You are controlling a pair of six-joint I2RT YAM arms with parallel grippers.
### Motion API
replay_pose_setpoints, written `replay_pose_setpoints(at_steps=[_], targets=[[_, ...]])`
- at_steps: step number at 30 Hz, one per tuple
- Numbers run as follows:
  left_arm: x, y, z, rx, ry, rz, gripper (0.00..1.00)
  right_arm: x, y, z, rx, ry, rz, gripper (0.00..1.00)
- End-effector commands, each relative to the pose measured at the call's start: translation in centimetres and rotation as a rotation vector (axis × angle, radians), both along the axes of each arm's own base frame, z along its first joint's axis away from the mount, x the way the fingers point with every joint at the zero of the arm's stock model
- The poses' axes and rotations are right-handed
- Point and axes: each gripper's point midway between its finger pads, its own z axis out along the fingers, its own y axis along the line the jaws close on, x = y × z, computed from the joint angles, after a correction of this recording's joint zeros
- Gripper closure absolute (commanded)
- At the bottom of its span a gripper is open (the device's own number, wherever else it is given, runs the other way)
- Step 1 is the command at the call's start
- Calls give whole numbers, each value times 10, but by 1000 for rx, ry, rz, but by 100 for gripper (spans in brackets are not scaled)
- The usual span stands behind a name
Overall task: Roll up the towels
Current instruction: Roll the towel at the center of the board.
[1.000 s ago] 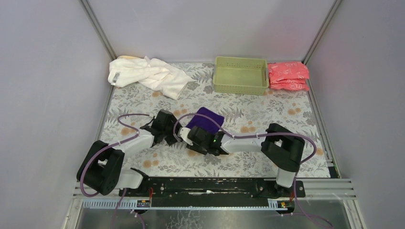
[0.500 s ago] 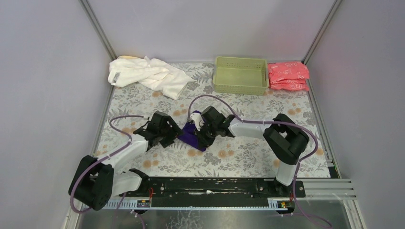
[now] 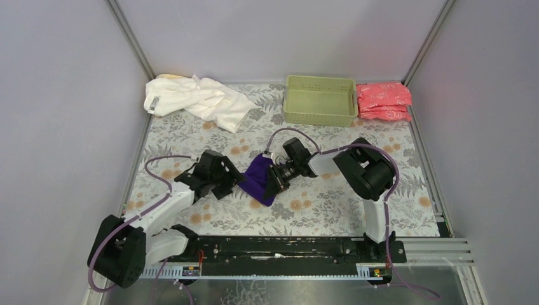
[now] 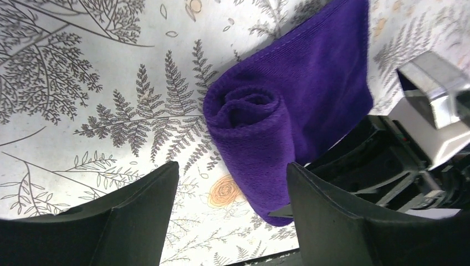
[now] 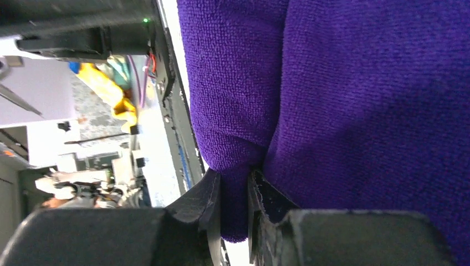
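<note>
The small dark purple towel [image 3: 259,180] lies partly rolled at the middle of the table. The left wrist view shows its coiled end [image 4: 244,113] and a flat tail running to the far right. My right gripper [image 3: 278,178] is shut on a fold of this towel [image 5: 235,208], as the right wrist view shows. My left gripper [image 3: 232,183] is open and empty just left of the roll, its fingers [image 4: 138,210] astride the roll's near end. The large white towel [image 3: 194,100] lies crumpled at the back left. A pale yellow edge [image 3: 166,77] peeks from behind it.
A light green plastic basket [image 3: 320,100] stands at the back right of centre, with pink-red wrapped packets [image 3: 382,101] to its right. Grey walls close in on both sides. The floral tablecloth [image 3: 330,203] covers the table.
My right gripper has turned sharply at the purple towel, with little change of place. My left gripper has risen a little and opened a bit wider.
</note>
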Motion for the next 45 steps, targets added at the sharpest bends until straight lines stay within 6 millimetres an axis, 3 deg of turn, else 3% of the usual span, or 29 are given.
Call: replay_pose_setpoints(at_steps=[1,7,11,16,23,29,37,45], targets=[[10,-12,-5,-10,-3,-28,29,-6,-2,-3,9,121,-18,89],[21,-13,-31,45,36,-33,33,5,-10,-15,-52,101,-69,85],[14,-8,-52,83,88,-32,35,15,-20,-15,-145,-26,-78,70],[2,-1,-64,100,122,-24,35,33,-33,9,-208,-239,-128,53],[-6,8,-67,127,138,-6,36,42,-33,49,-318,-677,-143,41],[-8,10,-67,133,144,5,37,36,-22,64,-353,-993,-99,37],[-9,12,-67,137,140,17,37,13,-6,40,-423,-1184,42,37],[-8,11,-67,129,139,12,37,17,-4,-1,-513,-1221,144,37]])
